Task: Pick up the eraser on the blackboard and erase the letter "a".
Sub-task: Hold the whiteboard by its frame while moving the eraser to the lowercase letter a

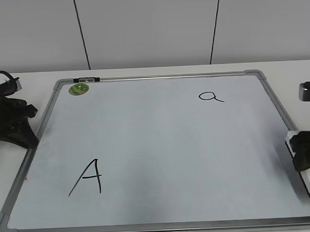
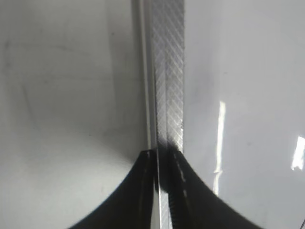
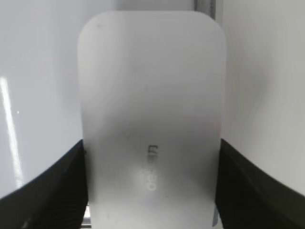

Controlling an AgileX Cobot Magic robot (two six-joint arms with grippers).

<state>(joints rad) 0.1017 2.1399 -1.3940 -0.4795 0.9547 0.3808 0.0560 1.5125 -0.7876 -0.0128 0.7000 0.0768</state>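
1. White plastic fills the right wrist view: the eraser (image 3: 151,124) lies between the two dark fingers (image 3: 52,191) of the right gripper (image 3: 151,191), which sit tight against its long sides, so I take it as pinched.
2. From where I stand, the eraser (image 1: 305,166) is at the right edge of the worktop, over the right rail of the whiteboard (image 1: 161,146), with the right gripper (image 1: 305,154) around its middle. It has left the surface.
3. The letter "a" (image 1: 210,97) sits untouched in the board's far right quarter, its loop and tail whole; it is well apart from the eraser.
4. The capital "A" (image 1: 88,177) near the front left corner is no business of this job (it should be left alone).
5. The left gripper (image 1: 15,123) rests at the left edge of the worktop; in its own view the fingers (image 2: 188,200) look closed on the board's frame (image 2: 167,86), holding its edge.
6. My judgement: the grasp is made and the eraser is lifted; carrying toward the "a" and wiping remain.
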